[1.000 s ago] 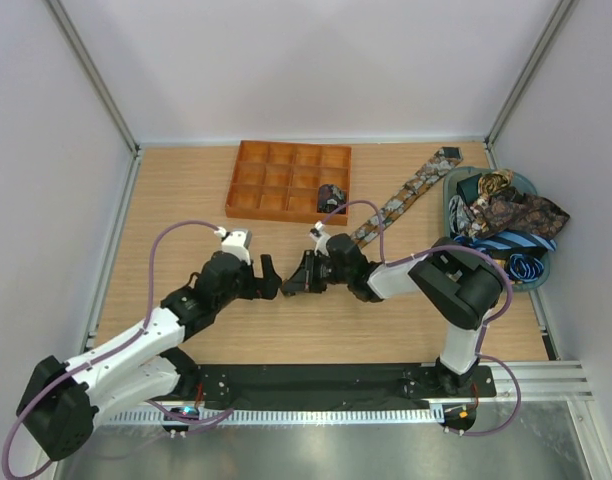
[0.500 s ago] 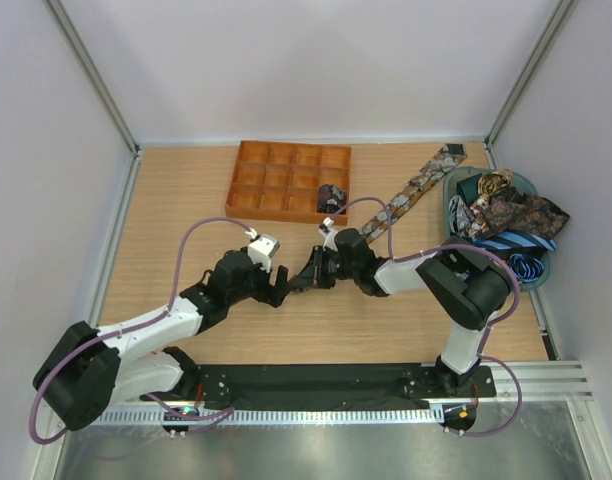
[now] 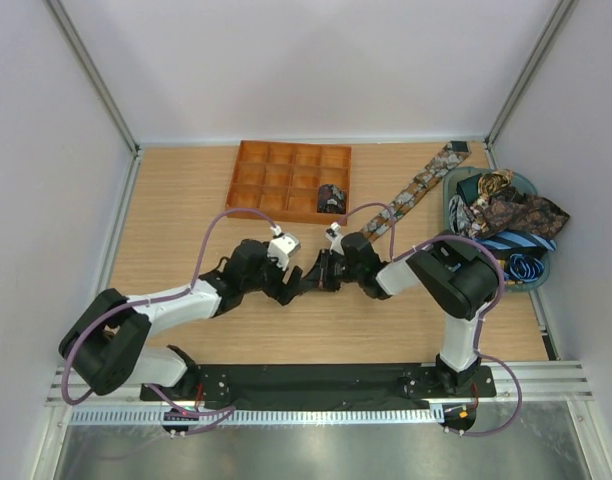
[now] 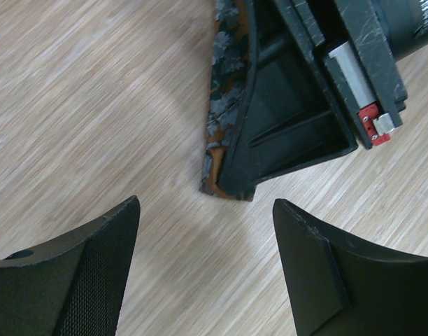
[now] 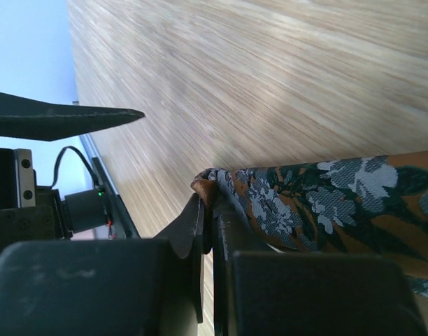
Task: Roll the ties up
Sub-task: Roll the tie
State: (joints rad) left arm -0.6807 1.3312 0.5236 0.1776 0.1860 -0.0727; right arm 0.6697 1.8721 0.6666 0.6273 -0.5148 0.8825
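A brown paisley tie (image 3: 418, 186) lies slantwise across the table from the basket down to the middle. My right gripper (image 3: 314, 277) is shut on its narrow end, which shows folded over the fingertips in the right wrist view (image 5: 212, 183). The patterned cloth (image 5: 326, 203) trails away to the right. My left gripper (image 3: 291, 281) faces it from the left, open, with only bare wood between its fingers (image 4: 207, 238). The pinched tie end (image 4: 224, 105) lies just ahead of it, apart from both pads. A rolled dark tie (image 3: 332, 196) sits in a tray cell.
An orange gridded tray (image 3: 248, 185) stands at the back, left of centre. A teal basket (image 3: 539, 262) at the right wall holds a heap of loose ties (image 3: 511, 212), paisley and blue striped. Cables loop over both arms.
My left arm has swung right until its fingers nearly meet the right gripper, and its jaws have narrowed a little. The right gripper has shifted slightly right, still holding the tie end.
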